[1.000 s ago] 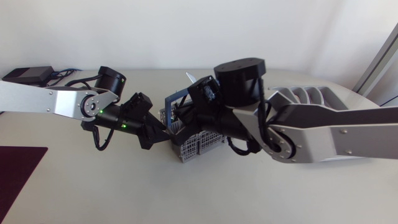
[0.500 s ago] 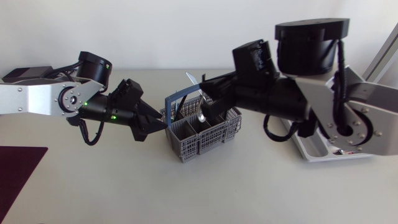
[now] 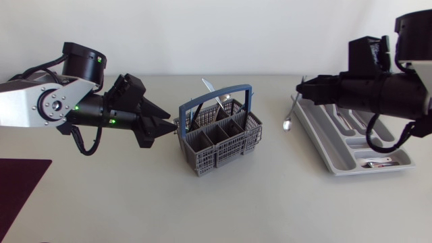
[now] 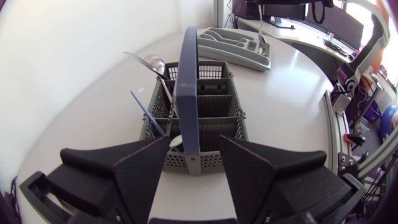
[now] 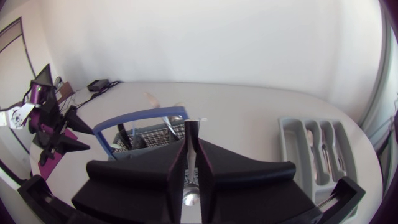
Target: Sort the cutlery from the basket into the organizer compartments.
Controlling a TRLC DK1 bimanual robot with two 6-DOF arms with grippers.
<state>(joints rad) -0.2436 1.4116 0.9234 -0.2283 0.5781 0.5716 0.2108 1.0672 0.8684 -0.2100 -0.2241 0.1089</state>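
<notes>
Where the grey basket [image 3: 216, 159] stands mid-table, the left gripper [image 3: 169, 127] sits just at its left end, fingers spread wide and grasping nothing, with the end of the blue handle [image 3: 223, 92] in line with the gap between them. Inside the basket several utensils [image 3: 210, 88] lean, one poking above the far rim. Well to the basket's right, the right gripper [image 3: 304, 90] is clenched on a spoon [image 3: 291, 113], its bowl hanging down. Farthest from the basket on that side lies the grey organizer [image 3: 322, 144], with a few pieces in its compartments.
</notes>
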